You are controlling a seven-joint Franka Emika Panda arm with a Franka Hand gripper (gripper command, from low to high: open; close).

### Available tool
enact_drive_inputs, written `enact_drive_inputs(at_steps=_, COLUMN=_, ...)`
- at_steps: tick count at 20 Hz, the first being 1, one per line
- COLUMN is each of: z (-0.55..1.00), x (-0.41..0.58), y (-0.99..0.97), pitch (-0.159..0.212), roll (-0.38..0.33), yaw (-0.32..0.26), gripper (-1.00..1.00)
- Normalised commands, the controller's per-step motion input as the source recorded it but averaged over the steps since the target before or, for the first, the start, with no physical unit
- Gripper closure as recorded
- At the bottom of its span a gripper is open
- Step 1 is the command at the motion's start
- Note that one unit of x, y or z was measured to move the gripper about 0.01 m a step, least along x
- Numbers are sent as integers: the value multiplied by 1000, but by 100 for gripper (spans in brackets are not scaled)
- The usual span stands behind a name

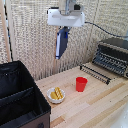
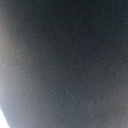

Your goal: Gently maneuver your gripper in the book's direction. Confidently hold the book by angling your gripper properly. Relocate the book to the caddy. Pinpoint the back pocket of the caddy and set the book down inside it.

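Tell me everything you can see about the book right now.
The book is a flat, dark navy-blue slab with a plain cover, hanging nearly upright, slightly tilted, from the white gripper, which grips its top end. It is high in the air above the wooden table, touching nothing else, to the exterior view's right of the black caddy. In the wrist view, a dark blurred surface, probably the book, fills the picture.

A white gripper [image 1: 61, 31] holds a navy-blue book [image 1: 61, 43], with a black caddy [image 1: 20, 100] at nine o'clock of a red cup [image 1: 81, 84].
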Motion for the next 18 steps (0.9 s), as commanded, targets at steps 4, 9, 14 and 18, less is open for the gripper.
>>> enact_drive_inputs(at_steps=4, z=726, x=-61, y=475, pitch=-23, roll=0, yaw=-173, gripper=100)
enact_drive_inputs(at_steps=9, z=568, x=-66, y=503, pitch=-2, roll=0, yaw=-153, gripper=100)
enact_drive_inputs(at_steps=14, z=369, x=-2, y=650, pitch=27, roll=0, yaw=-106, gripper=100)
enact_drive_inputs(at_steps=18, z=335, x=31, y=749, pitch=43, roll=3, yaw=-82, gripper=100)
